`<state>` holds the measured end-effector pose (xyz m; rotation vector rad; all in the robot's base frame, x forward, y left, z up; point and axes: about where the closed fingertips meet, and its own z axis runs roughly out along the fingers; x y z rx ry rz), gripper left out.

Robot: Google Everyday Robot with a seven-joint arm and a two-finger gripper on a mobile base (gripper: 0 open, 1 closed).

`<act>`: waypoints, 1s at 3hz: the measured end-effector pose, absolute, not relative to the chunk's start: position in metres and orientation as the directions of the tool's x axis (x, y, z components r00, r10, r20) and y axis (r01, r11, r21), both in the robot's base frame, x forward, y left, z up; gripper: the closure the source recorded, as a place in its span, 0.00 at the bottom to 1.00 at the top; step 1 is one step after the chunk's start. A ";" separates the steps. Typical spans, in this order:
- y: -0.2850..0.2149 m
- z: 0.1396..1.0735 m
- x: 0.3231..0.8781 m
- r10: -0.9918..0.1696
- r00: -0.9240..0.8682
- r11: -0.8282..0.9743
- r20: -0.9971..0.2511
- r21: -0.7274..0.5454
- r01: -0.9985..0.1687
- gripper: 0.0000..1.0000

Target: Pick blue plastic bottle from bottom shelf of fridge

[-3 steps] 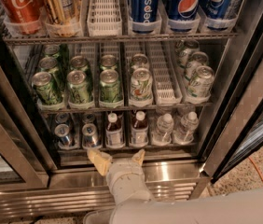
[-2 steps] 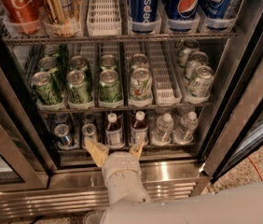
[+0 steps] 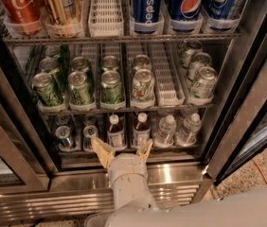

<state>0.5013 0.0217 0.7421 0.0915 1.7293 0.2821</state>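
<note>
The fridge (image 3: 249,91) stands open to the camera, with three racks in view. On the top rack, from the left: a red Coca-Cola can (image 3: 17,4), a gold can (image 3: 60,4), an empty white lane divider (image 3: 106,8), then three blue Pepsi cans (image 3: 186,4). The middle rack carries rows of green cans (image 3: 80,86) at the left and centre, and paler cans (image 3: 202,82) at the right. On the bottom shelf (image 3: 72,156), from the left, stand two small silver-topped cans (image 3: 63,136). Next comes the blue plastic bottle (image 3: 116,132), upright at the front of its lane, then a second bottle of the same kind (image 3: 141,130) just beside it, and two clear water bottles (image 3: 164,129). The gripper (image 3: 124,149) is at the front lip of the bottom shelf, directly before the two brown-necked bottles, on a pale arm (image 3: 126,188) that rises from the lower edge. Its fingers (image 3: 102,151) are spread wide and grasp nothing. The blue plastic bottle sits behind the gap between them. Whether the fingertips touch anything cannot be determined.
</note>
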 end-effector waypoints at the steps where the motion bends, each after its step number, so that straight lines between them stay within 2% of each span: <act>1: 0.056 0.725 0.484 0.227 -0.176 0.950 -0.958 0.257 -0.178 0.00; 3: 0.106 0.664 0.487 0.195 -0.142 0.946 -0.970 0.225 -0.234 0.00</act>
